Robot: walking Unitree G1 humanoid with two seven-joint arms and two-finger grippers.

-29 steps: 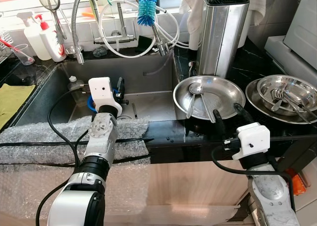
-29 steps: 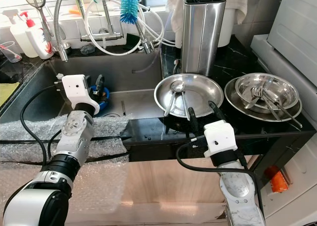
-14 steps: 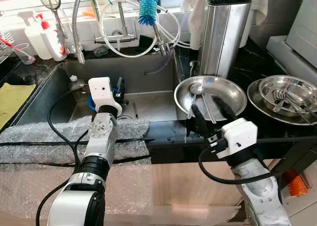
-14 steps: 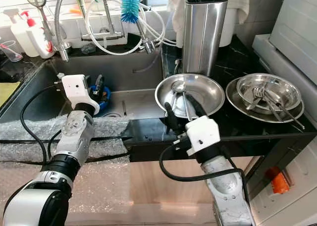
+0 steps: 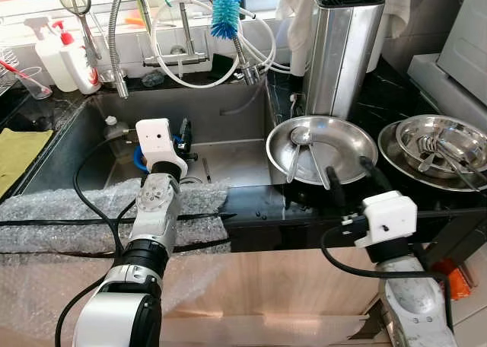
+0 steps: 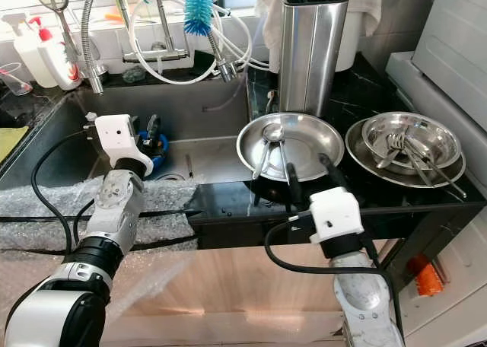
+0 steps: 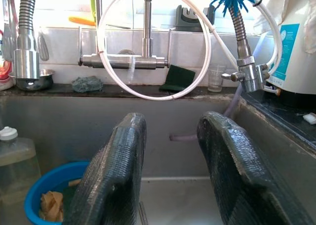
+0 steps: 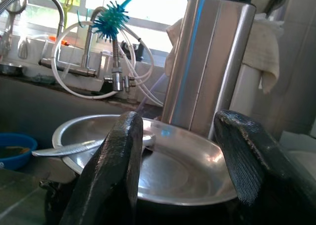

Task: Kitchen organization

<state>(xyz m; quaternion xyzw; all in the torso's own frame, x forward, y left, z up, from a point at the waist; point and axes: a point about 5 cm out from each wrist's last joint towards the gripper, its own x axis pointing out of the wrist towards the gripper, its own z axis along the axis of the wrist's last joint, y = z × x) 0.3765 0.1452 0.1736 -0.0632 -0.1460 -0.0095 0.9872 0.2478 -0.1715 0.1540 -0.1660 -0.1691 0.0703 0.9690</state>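
A round steel plate (image 5: 346,145) lies on the black counter right of the sink, with a spoon (image 5: 299,141) and other cutlery on it. My right gripper (image 5: 348,172) hovers open just in front of its near rim; the right wrist view shows both fingers (image 8: 123,156) apart before the plate (image 8: 173,166) and spoon (image 8: 74,147). My left gripper (image 5: 185,134) is held open over the sink (image 5: 228,157), its fingers (image 7: 118,166) pointing at the taps. A blue bowl (image 7: 44,200) and a small bottle (image 7: 12,156) sit in the sink.
A tall steel knife holder (image 5: 342,50) stands behind the plate. Stacked steel bowls with cutlery (image 5: 437,145) sit at the right. Hoses, taps and a blue brush (image 5: 226,16) hang over the sink. Soap bottles (image 5: 68,58) stand back left. Bubble wrap (image 5: 61,210) covers the counter's front edge.
My right gripper swung left over the plate's near rim half a second ago, then came back right and nearer. The left arm has stayed put.
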